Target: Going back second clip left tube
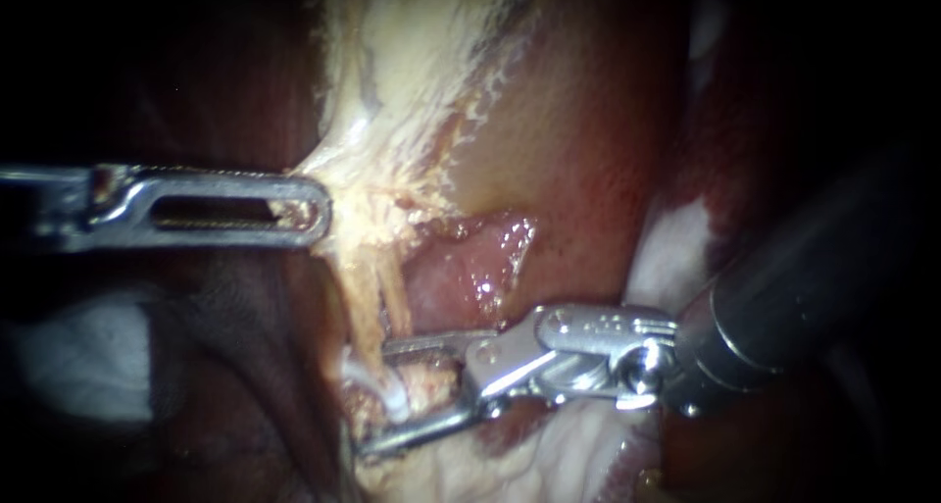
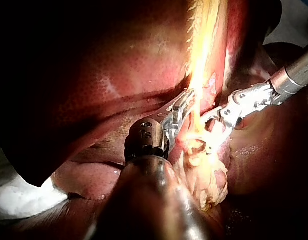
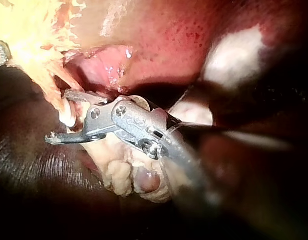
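- Glistening red-brown liver (image 1: 588,140): backdrop to the field.
- Pale yellow fibrous tissue sheet (image 1: 392,91): pulled taut leftward, apparently to stretch the tubes hanging below it.
- Right instrument (image 1: 376,397), grey steel, entering from the right: claw wide, straddling the left tube and gripping nothing. It looks placed to back away cleanly.
- Left instrument (image 1: 319,209), slotted steel: claw closed on the sheet's edge, supplying the tension.
- Left tube (image 1: 361,307), a thin tan strand: runs down into the open claw's gap.
- White clip (image 1: 394,401): seated across that tube.
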`<state>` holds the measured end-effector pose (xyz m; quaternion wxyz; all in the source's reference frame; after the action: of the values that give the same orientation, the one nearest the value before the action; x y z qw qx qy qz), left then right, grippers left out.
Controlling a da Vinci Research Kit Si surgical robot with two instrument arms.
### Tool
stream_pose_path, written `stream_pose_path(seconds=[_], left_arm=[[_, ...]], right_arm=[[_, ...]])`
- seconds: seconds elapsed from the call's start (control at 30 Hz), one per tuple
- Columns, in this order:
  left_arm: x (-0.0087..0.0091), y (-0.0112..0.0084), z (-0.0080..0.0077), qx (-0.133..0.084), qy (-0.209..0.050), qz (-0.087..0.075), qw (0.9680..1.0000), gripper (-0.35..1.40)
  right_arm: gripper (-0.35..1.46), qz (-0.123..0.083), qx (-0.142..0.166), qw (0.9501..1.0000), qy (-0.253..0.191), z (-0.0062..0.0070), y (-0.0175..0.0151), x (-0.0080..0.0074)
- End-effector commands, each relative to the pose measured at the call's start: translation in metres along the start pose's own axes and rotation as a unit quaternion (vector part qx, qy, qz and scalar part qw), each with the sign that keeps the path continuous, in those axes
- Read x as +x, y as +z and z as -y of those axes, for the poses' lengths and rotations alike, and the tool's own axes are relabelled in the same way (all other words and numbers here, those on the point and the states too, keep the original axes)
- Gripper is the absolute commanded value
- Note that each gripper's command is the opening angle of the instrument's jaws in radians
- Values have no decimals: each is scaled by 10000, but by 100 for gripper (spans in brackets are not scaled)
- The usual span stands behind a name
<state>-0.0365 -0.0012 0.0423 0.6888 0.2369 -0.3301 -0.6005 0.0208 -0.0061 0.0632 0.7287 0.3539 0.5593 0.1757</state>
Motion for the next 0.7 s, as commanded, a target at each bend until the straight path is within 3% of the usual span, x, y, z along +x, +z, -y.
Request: stream_pose_path(seconds=[0.03, 0.27, 0.47, 0.7], left_arm=[[0, 0, 0, -4, 0, 1, 10000, -35], [0, 0, 0, -5, 0, 2, 10000, -35], [0, 0, -1, -3, 2, 0, 10000, -35], [0, 0, -1, -3, 2, 1, 10000, -35]], right_arm=[[60, 4, 19, 10000, -1, 1, -1, 1], [60, -189, 356, 9992, -48, 3, 2, 1], [60, -317, 833, 9959, -179, 20, -2, 5], [60, -376, 1043, 9934, -292, 31, 3, 12]])
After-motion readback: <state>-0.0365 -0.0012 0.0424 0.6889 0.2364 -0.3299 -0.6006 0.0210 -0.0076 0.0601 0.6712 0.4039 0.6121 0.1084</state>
